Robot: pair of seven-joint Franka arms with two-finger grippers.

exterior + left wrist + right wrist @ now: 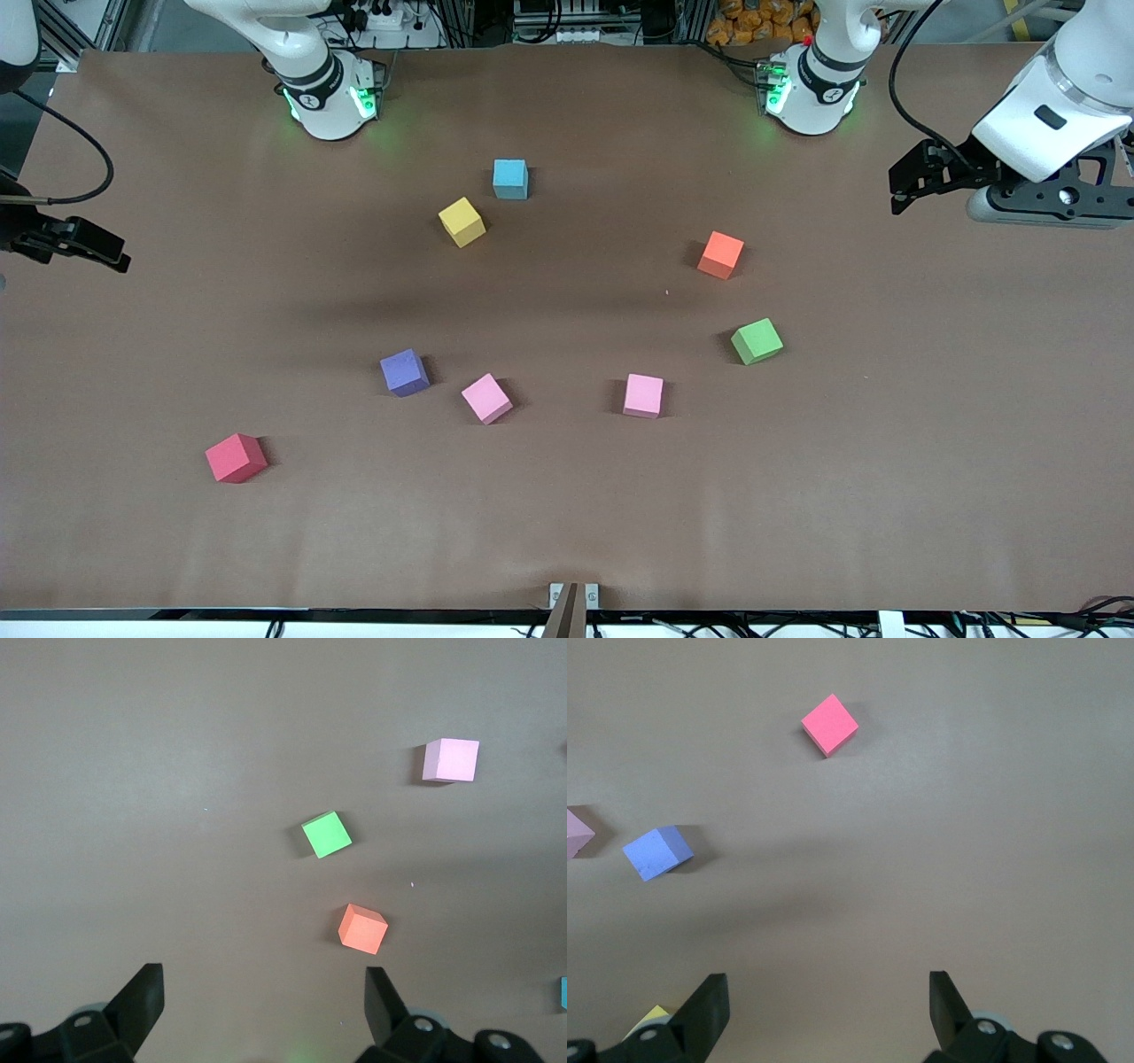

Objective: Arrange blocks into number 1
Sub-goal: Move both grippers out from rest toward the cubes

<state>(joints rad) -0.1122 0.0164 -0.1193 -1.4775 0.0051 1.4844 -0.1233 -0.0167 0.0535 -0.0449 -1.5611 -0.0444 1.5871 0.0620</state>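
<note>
Blocks lie scattered singly on the brown table (886, 461), none touching another and no figure formed. Nearest the front camera is the red cube (236, 457), toward the right arm's end of the table. A little farther from the camera sit two pink blocks, one (486, 398) turned at an angle and the other pink block (643, 395) sitting squarer, toward the left arm's end. Just beside the angled pink one, toward the right arm's end, is the purple block (404, 371). Farther again is the green block (757, 341), and farther than that the orange cube (720, 254), both toward the left arm's end. The yellow block (462, 221) and the light blue block (510, 179) lie farthest from the camera, near each other, mid-table between the two bases.

The right gripper (826, 1010) hangs over bare table at the right arm's end, jaws spread wide and holding nothing. The left gripper (264, 1005) hangs over the left arm's end, jaws likewise spread and empty, with the orange cube and green block well clear of its fingers.
</note>
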